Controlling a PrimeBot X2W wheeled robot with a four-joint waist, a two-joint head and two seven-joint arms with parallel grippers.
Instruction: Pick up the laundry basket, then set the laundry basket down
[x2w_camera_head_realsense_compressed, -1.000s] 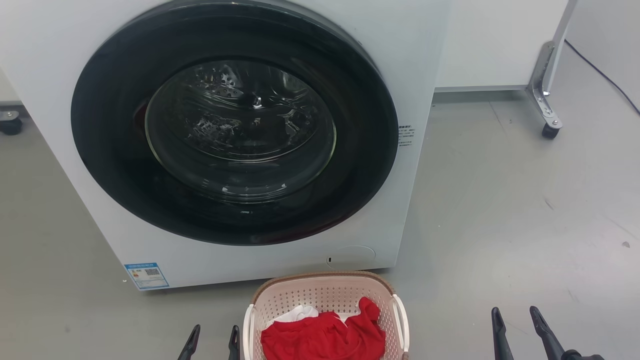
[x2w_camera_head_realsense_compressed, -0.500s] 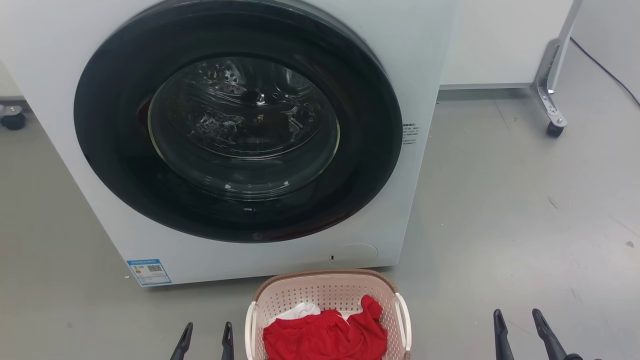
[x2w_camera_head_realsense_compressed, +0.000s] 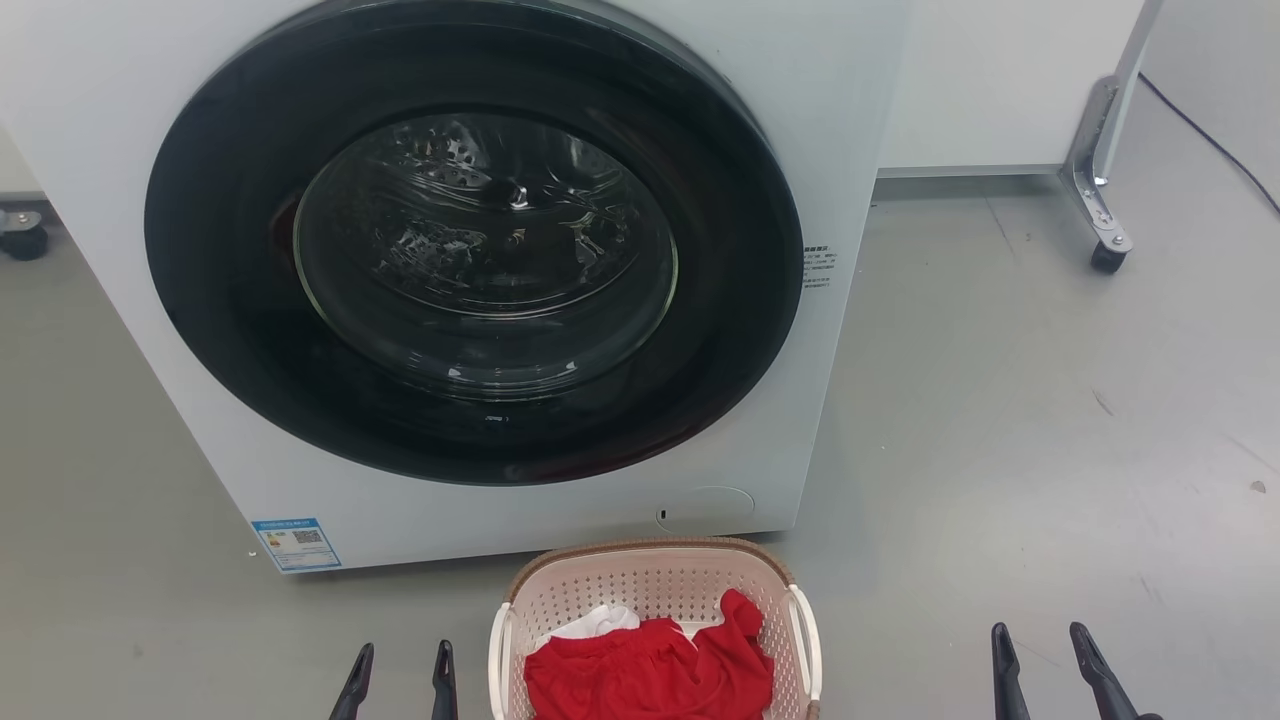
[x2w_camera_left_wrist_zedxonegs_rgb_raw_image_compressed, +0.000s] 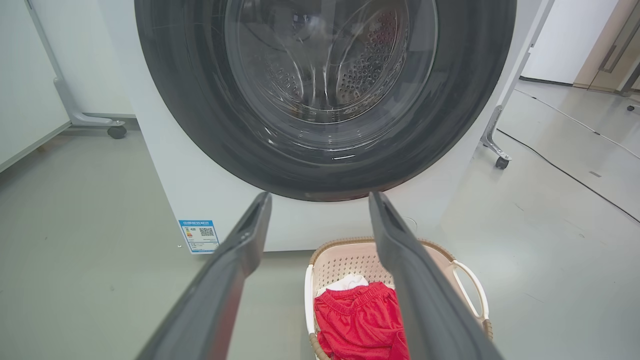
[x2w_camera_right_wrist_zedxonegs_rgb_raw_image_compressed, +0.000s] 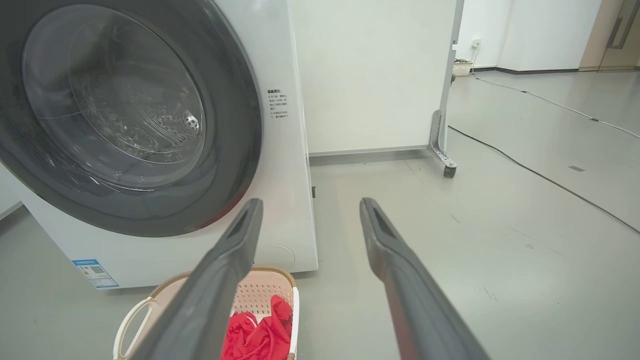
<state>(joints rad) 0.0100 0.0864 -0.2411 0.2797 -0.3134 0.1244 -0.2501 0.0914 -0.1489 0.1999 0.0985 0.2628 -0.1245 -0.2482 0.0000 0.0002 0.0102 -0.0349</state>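
The laundry basket (x2w_camera_head_realsense_compressed: 650, 575), pale pink-beige with perforated walls, a brown rim and white side handles, stands on the floor before the washing machine, at the bottom centre of the head view. Red and white cloth lies inside it. My left gripper (x2w_camera_head_realsense_compressed: 400, 662) is open just left of the basket's left handle, apart from it. Well to the basket's right, my right gripper (x2w_camera_head_realsense_compressed: 1040, 645) is open with nothing between its fingers. The left wrist view shows the basket (x2w_camera_left_wrist_zedxonegs_rgb_raw_image_compressed: 345, 257) below the open left gripper (x2w_camera_left_wrist_zedxonegs_rgb_raw_image_compressed: 320, 200). The basket (x2w_camera_right_wrist_zedxonegs_rgb_raw_image_compressed: 265, 290) sits low and left of the open right gripper (x2w_camera_right_wrist_zedxonegs_rgb_raw_image_compressed: 310, 206) in the right wrist view.
A white front-loading washing machine (x2w_camera_head_realsense_compressed: 800, 130) with a closed dark round door (x2w_camera_head_realsense_compressed: 470, 240) stands right behind the basket. A white panel on a metal foot with a caster (x2w_camera_head_realsense_compressed: 1105, 255) stands at the back right, and a black cable runs over the grey floor there.
My left gripper has shifted left, away from the basket's left handle, and slightly higher in view. The right gripper barely moved. The basket stays put.
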